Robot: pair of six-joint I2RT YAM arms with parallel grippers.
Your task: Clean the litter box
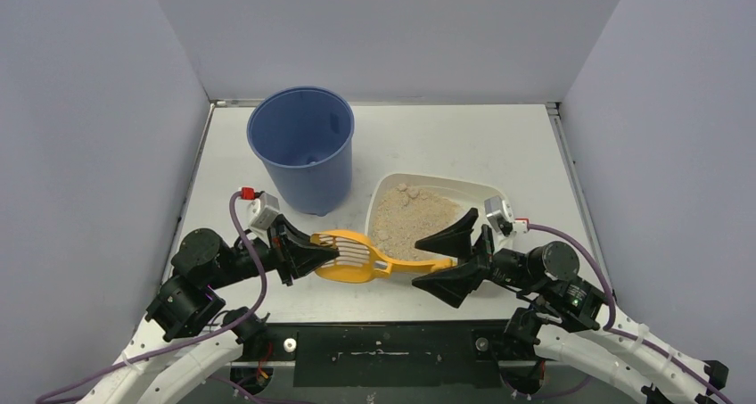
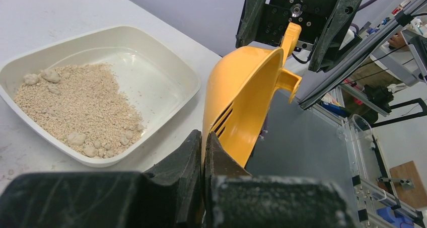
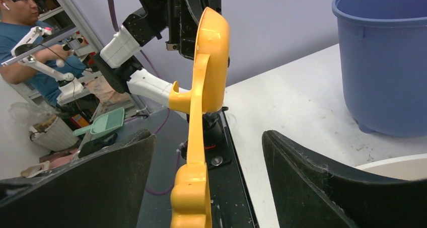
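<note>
You had the left gripper (image 1: pixel 323 254) clamped on the scoop (image 1: pixel 352 254) at its bowl rim. Your right gripper (image 1: pixel 419 263) stood open, fingers (image 1: pixel 450 230) either side of the handle (image 1: pixel 399 266) without touching. The litter box (image 1: pixel 446 183) sat just behind, right of the bucket (image 1: pixel 303 145).

The left gripper (image 1: pixel 323 254) is clamped on the bowl end of the yellow scoop (image 1: pixel 357 257), its arm reaching in from the scoop's left. The right gripper (image 1: pixel 434 263) faces it, fingers spread either side of the scoop's handle without touching
</note>
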